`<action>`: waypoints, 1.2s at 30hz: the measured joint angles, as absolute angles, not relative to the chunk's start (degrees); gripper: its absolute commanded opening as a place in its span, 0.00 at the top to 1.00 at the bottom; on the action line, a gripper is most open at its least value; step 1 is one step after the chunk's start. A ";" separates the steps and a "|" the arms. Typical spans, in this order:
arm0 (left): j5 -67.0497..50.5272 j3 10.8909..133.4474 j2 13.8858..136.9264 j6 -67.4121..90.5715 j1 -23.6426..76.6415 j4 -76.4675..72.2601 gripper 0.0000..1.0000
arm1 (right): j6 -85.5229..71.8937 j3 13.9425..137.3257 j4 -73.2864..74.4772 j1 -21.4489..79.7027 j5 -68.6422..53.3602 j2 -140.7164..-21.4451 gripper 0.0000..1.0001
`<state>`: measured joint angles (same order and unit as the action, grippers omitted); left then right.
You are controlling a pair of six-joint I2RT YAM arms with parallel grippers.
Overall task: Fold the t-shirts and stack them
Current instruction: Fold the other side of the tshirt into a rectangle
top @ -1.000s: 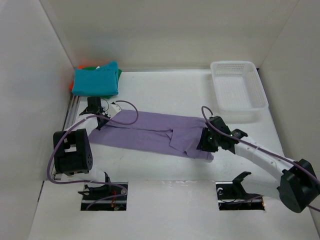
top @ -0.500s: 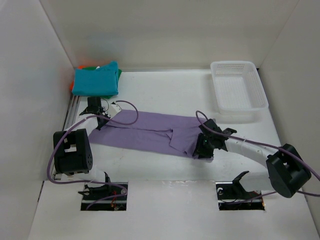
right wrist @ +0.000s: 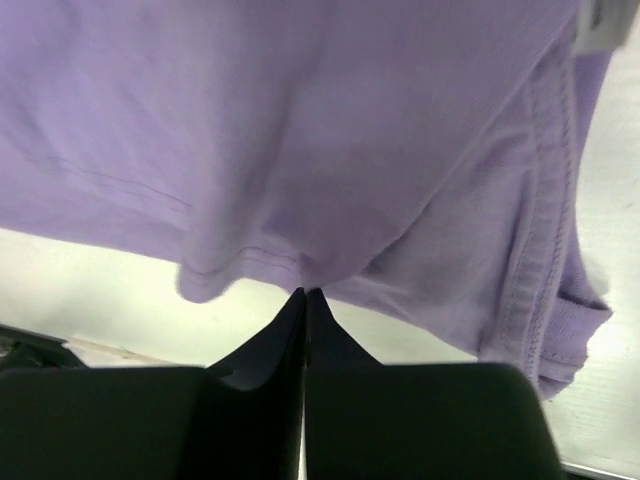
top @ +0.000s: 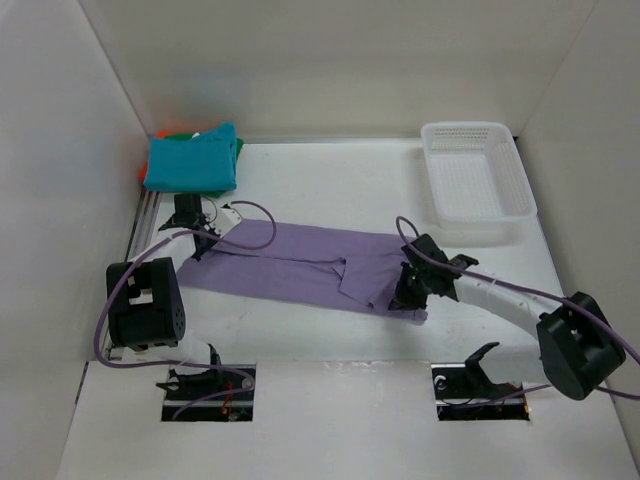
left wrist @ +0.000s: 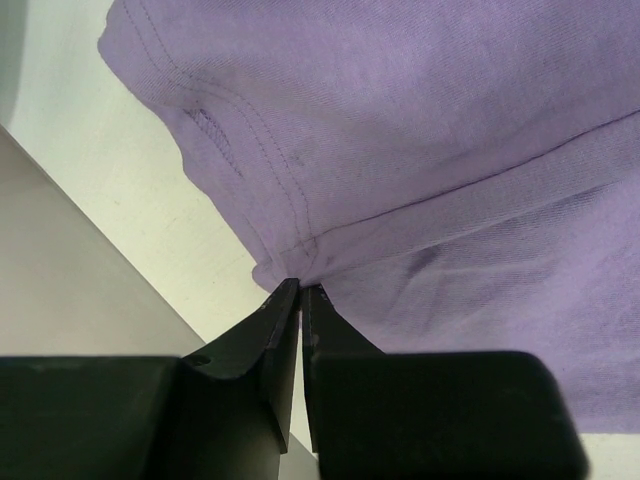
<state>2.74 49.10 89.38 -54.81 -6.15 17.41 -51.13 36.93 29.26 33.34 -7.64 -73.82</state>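
The lavender t-shirt (top: 300, 265) lies partly folded in a long strip across the middle of the table. My left gripper (top: 200, 244) is shut on its left hem; the left wrist view shows the fingertips (left wrist: 300, 288) pinching the stitched edge of the purple cloth (left wrist: 420, 150). My right gripper (top: 408, 294) is shut on the shirt's right near edge, and in the right wrist view its tips (right wrist: 305, 293) hold a fold of the cloth (right wrist: 300, 130). A folded stack sits at the back left: the teal t-shirt (top: 192, 160) on top, with orange (top: 160, 134) and green (top: 240, 148) edges peeking out.
A white mesh basket (top: 467, 127) stands at the back right. White walls close in the table on the left, back and right. A metal rail (top: 140, 215) runs along the left edge beside the left arm.
The right gripper has closed on the shirt's right edge after standing partly open there, and its arm shifted a little. The left gripper and shirt have not moved.
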 measured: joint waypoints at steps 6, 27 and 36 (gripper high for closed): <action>2.31 52.29 90.59 -53.10 -6.15 18.68 0.99 | -49.21 41.45 29.19 28.18 -8.69 -74.39 1.00; 2.79 82.50 105.95 -47.16 -4.75 15.05 0.99 | -37.95 75.05 26.81 4.21 -9.74 -87.37 1.00; 1.08 63.05 98.06 -55.18 -7.92 13.74 0.97 | -40.05 60.90 27.09 6.85 -13.39 -75.00 1.00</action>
<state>1.08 63.05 98.06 -55.18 -7.92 13.74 -40.05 60.90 27.09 6.85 -13.39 -75.00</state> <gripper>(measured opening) 0.030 0.005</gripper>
